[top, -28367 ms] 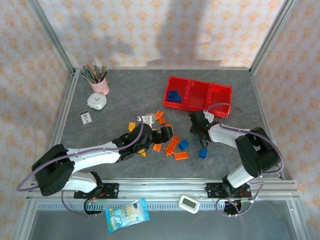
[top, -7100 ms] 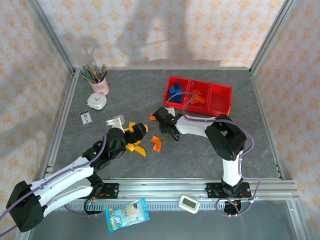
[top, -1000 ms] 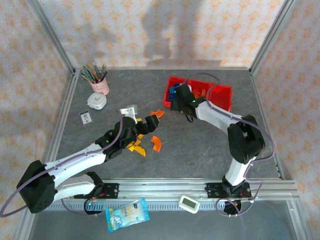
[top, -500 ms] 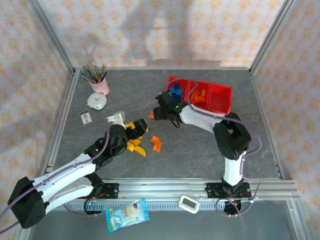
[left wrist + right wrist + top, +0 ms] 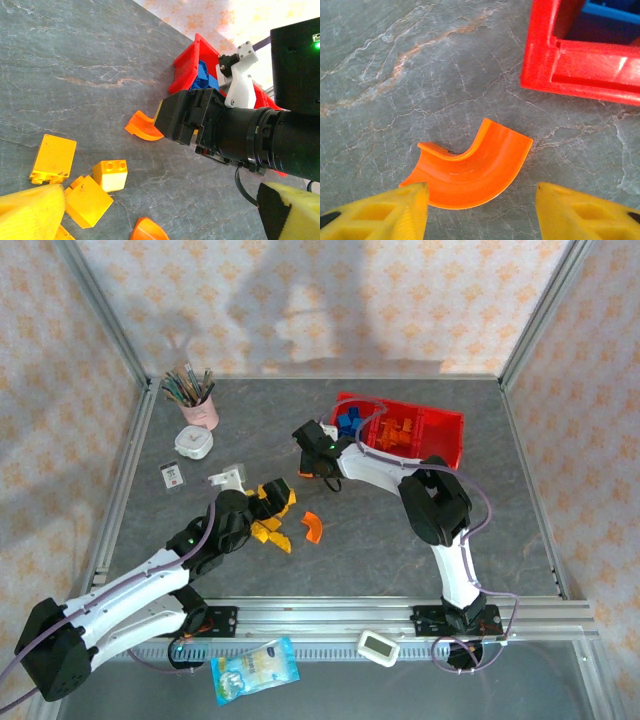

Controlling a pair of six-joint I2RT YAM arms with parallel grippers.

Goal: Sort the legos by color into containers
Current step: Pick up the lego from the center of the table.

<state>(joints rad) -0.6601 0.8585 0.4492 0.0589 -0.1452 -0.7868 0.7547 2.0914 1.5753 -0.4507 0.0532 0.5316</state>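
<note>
My right gripper [image 5: 480, 194] is open and low over the table, straddling an orange arch lego [image 5: 470, 172]; its left finger is at the arch's edge and its right finger stands apart. In the top view the right gripper [image 5: 304, 467] is left of the red tray [image 5: 445, 432], which holds blue legos [image 5: 348, 423] and orange legos [image 5: 398, 430]. My left gripper [image 5: 279, 499] is open with nothing in it, above yellow-orange legos [image 5: 268, 530] and beside another orange arch [image 5: 313, 526]. The left wrist view shows yellow bricks [image 5: 112, 175] and the first arch [image 5: 142, 127].
A pink cup of brushes [image 5: 200, 405], a white round object [image 5: 193, 443] and a small card [image 5: 173, 476] stand at the back left. The tray's red wall [image 5: 580, 75] is just beyond the right fingers. Metal frame rails edge the table.
My right gripper has swung from in front of the tray leftward and slightly upward to the orange arch, its jaws narrowing. The left gripper has drawn back a little toward the yellow bricks.
</note>
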